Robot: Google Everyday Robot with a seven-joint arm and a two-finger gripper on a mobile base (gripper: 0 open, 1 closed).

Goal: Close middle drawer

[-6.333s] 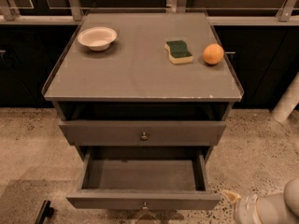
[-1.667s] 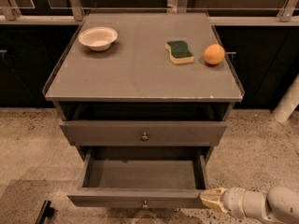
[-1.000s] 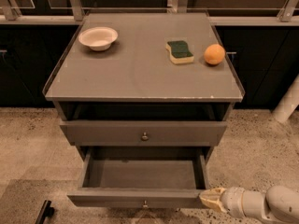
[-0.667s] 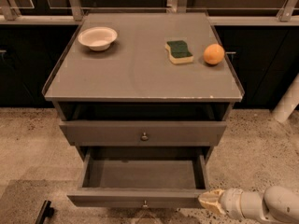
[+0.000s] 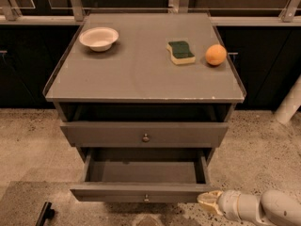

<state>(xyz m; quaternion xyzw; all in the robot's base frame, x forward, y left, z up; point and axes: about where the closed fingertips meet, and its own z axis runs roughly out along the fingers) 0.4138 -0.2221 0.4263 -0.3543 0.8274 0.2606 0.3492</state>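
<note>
Middle drawer (image 5: 117, 192), the wide shallow grey wooden one with a low front panel and a small round metal knob (image 5: 146, 198), stands pulled well out of the grey cabinet, its plain inside empty. It hangs below the taller grey drawer front (image 5: 188, 134).

My cream-tipped gripper (image 5: 209, 203) sits low at the right end of that front panel, at or just beside its corner. It touches the wood, and it is shut. I judge that I am past the approach step, with the push itself already under way. This move calls for firm contact on the panel face and a straight shove back into the cabinet. Pressing this far from the knob may skew the drawer on its runners, so I would shift toward the centre.

On the grey worktop (image 5: 141, 79) lie a shallow white bowl (image 5: 99, 38) at the back left, a green-topped yellow sponge (image 5: 181, 52) further right, and a round orange (image 5: 216, 54) near the right edge, all well apart.

A black object (image 5: 44, 214) lies on the speckled stone floor (image 5: 28, 145) at the left, dark cabinets (image 5: 28, 69) stand behind, and a white pole (image 5: 289, 102) leans at the right.
</note>
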